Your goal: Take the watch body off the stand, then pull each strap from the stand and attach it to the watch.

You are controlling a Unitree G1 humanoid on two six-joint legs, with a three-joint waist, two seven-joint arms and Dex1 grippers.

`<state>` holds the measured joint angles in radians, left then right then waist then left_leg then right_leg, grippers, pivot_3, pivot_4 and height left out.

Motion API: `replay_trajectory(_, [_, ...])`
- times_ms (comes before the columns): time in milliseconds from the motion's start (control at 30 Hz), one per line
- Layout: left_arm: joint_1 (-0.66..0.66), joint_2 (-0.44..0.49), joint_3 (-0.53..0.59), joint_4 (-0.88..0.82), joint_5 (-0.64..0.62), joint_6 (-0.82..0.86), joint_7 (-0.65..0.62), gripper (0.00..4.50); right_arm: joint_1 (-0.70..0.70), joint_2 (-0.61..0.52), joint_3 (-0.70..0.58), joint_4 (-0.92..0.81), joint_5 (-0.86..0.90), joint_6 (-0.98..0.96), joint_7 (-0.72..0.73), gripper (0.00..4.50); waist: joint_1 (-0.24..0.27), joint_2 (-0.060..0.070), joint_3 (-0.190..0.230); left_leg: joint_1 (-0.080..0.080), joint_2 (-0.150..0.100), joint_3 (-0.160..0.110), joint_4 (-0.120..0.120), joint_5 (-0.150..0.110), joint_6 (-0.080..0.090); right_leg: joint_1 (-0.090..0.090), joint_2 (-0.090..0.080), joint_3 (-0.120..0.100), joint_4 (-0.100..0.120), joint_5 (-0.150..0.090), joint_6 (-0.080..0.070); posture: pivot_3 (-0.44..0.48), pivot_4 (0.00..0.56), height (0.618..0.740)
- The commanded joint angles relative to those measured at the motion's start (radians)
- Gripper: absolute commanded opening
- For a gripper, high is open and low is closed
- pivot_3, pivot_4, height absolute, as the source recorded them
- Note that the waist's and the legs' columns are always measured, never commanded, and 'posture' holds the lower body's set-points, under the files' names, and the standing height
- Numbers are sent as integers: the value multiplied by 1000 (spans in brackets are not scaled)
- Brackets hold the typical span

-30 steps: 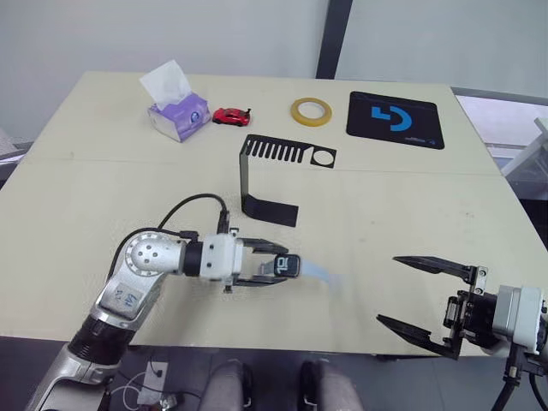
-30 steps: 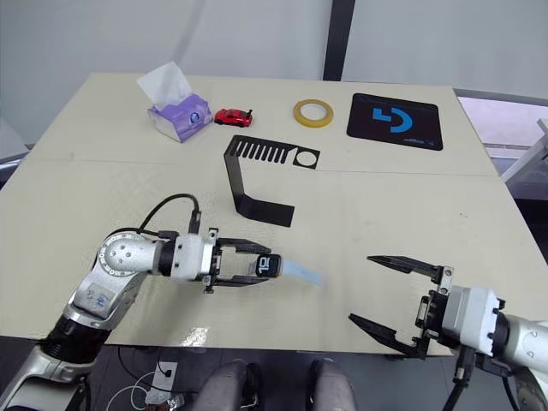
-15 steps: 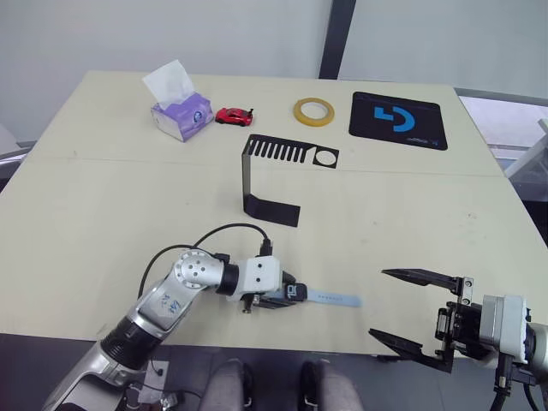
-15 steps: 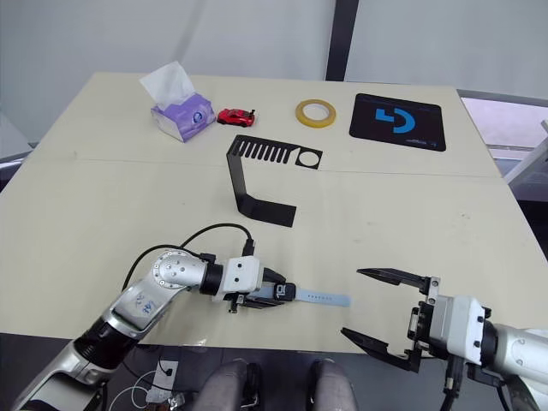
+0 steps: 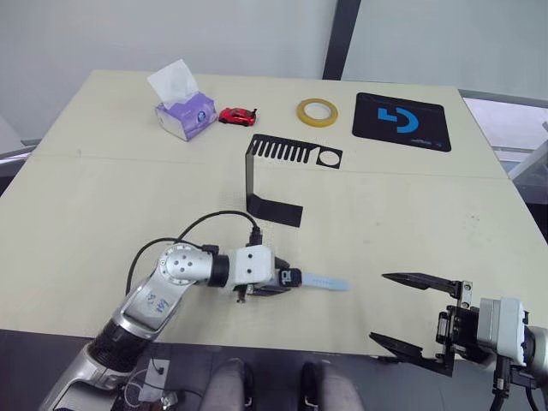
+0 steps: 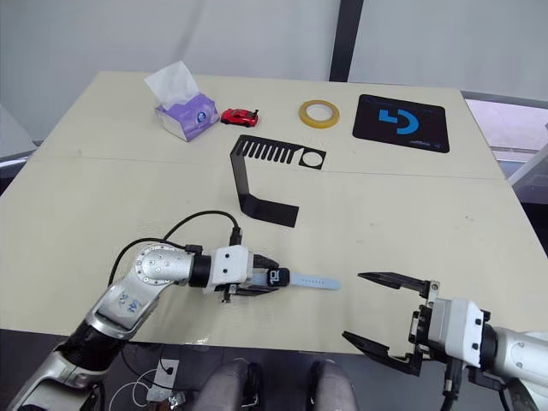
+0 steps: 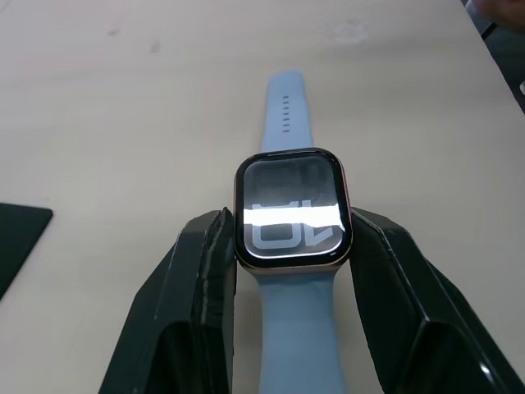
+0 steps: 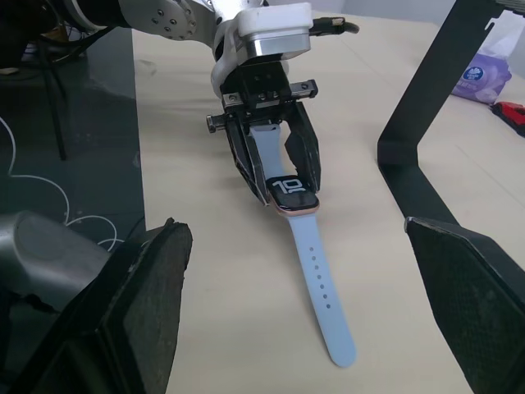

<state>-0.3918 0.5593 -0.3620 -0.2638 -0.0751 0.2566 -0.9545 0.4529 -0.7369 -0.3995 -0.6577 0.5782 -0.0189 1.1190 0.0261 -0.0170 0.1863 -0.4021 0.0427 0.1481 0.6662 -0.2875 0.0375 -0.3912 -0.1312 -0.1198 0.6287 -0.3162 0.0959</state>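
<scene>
My left gripper (image 5: 281, 280) is shut on the watch body (image 7: 291, 205), a small black square case with white digits on its screen. A pale blue strap with small holes (image 5: 324, 281) runs out from the case along the table toward the right. A second pale blue strap (image 7: 297, 345) runs back between the fingers. The black stand (image 5: 274, 171) stands bare behind the watch, near the table's middle. My right gripper (image 5: 417, 313) is open at the table's front right edge, a hand's width right of the strap's tip.
Along the far side sit a purple tissue box (image 5: 184, 116), a red toy car (image 5: 236, 115), a yellow tape roll (image 5: 317, 111) and a black mat with a blue logo (image 5: 402, 121). The table's front edge (image 5: 325, 349) runs just below both grippers.
My left gripper has turned and brought the watch down to the table, strap now lying flat. The right gripper has sunk a little toward the front edge, still open.
</scene>
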Motion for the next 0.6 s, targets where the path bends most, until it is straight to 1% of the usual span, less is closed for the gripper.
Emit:
replay_trajectory(33, [-32,-45,-45,40,22,-32,-2,1630,1,-9,-8,-20,9,9,-8,4433,0,0,0,0,0,0,0,0,0,0,0,0,0,0,0,0,150,740])
replay_trajectory(233, [-60,-101,-92,119,50,-61,-6,1630,-11,-14,-9,-20,6,23,-14,4433,0,0,0,0,0,0,0,0,0,0,1,0,1,0,0,0,150,740])
replay_trajectory(433, [-75,-148,-141,225,105,-118,2,1630,-11,-8,8,-26,-6,24,-27,4433,0,0,0,0,0,0,1,0,0,0,1,0,1,0,0,0,150,740])
replay_trajectory(533, [-77,-158,-125,235,99,-127,2,1630,-11,-8,13,-31,-8,25,-35,4433,0,0,0,0,0,0,1,0,0,0,0,0,1,0,0,0,150,740])
replay_trajectory(600, [-68,-135,-105,214,91,-141,-11,1630,-8,-8,10,-32,-7,26,-37,4433,0,0,0,0,0,0,1,0,0,0,0,0,1,0,0,0,150,740])
